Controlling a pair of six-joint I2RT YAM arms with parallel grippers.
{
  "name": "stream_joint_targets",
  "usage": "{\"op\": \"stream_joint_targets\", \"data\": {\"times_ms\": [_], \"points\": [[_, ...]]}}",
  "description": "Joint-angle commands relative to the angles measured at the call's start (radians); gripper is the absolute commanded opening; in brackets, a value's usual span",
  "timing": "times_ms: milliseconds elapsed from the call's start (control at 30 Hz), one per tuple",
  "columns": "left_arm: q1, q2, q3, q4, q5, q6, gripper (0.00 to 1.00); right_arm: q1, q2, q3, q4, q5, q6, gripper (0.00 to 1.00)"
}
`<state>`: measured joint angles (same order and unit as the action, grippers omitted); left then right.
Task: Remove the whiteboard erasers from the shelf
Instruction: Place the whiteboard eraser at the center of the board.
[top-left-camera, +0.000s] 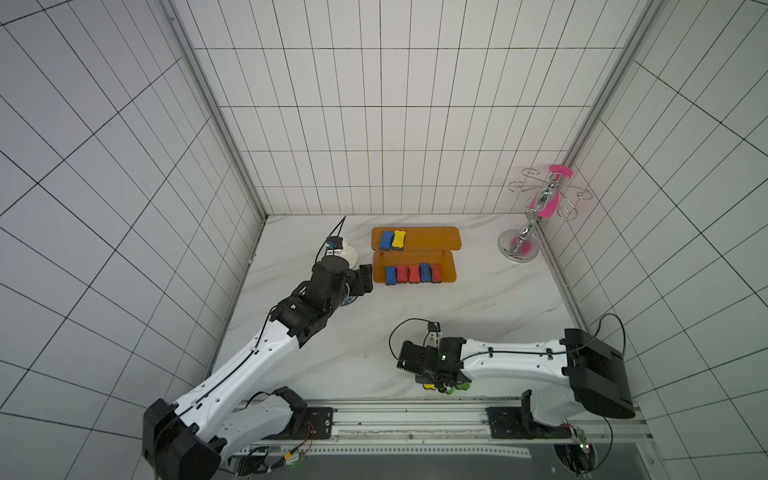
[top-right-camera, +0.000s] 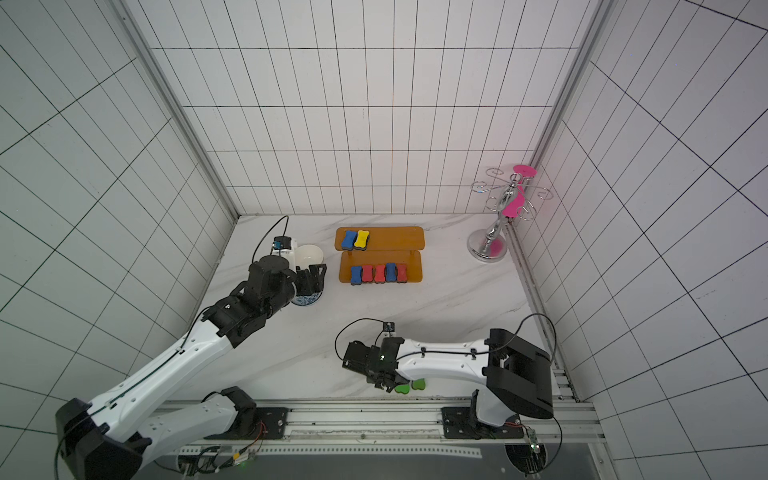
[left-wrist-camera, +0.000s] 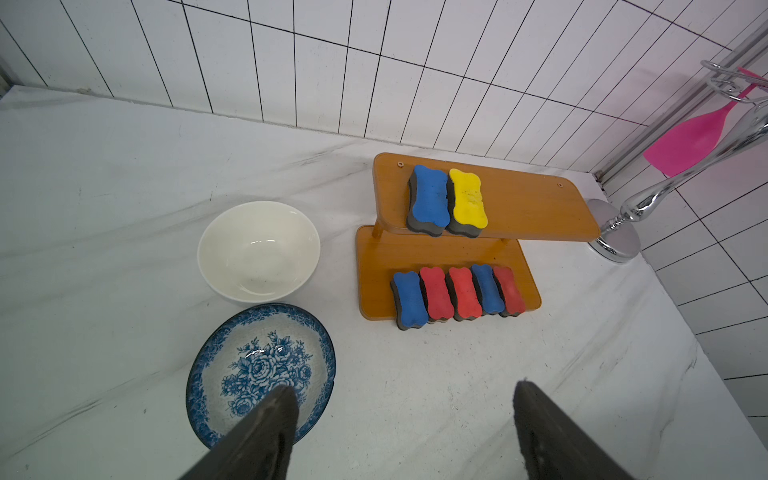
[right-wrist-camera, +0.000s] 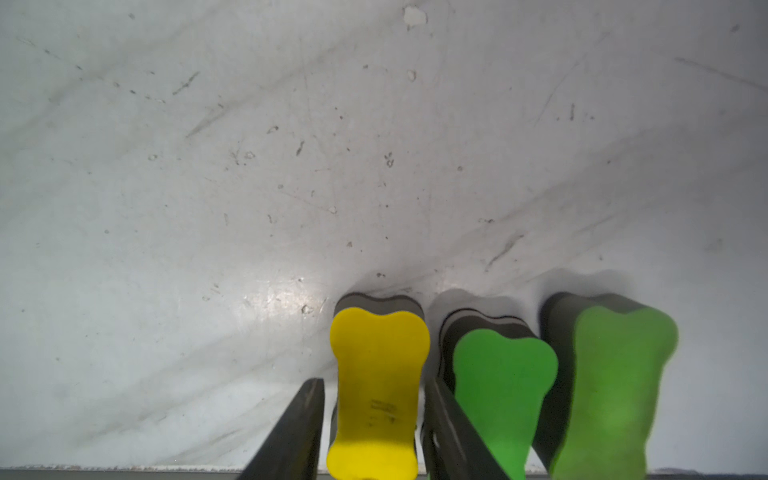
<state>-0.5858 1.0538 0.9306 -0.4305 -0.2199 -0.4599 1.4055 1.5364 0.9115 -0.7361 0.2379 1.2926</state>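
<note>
Right gripper (right-wrist-camera: 372, 380) straddles the yellow eraser (right-wrist-camera: 380, 415) beside the green erasers (right-wrist-camera: 503, 374), grip unclear; release fully, lift straight; left gripper (left-wrist-camera: 405, 386) gapes empty.

No legible text, label, brand or number shows in any view; a faint stamped mark on the yellow eraser (right-wrist-camera: 378, 374) is unreadable.
</note>
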Motion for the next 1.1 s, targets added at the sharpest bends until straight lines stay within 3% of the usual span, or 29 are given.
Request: {"op": "stream_joint_targets", "data": {"times_ms": [0,133,233,600,733,833,1067], "points": [[-0.003,-0.008,0.020,-0.002,-0.006,0.001,0.85,0.020,-0.003,0.050,-0.077,0.064,-0.002,0.44],[-0.002,-0.003,0.039,-0.007,-0.006,0.000,0.85,0.022,-0.013,0.074,-0.107,0.102,-0.024,0.44],[-0.003,0.006,0.055,-0.005,-0.011,0.001,0.85,-0.010,-0.040,0.119,-0.129,0.155,-0.115,0.44],[-0.002,0.128,0.136,0.088,0.020,0.032,0.82,-0.390,0.020,0.462,-0.002,0.240,-0.616,0.42],[-0.003,0.153,0.112,0.176,0.048,0.044,0.78,-0.502,0.116,0.631,0.076,0.174,-0.711,0.42],[-0.003,0.160,0.127,0.138,0.053,0.062,0.75,-0.580,0.204,0.730,0.128,0.058,-0.743,0.42],[0.001,0.103,0.040,0.184,0.004,0.080,0.80,-0.686,0.439,0.985,0.164,-0.137,-0.786,0.46]]}}
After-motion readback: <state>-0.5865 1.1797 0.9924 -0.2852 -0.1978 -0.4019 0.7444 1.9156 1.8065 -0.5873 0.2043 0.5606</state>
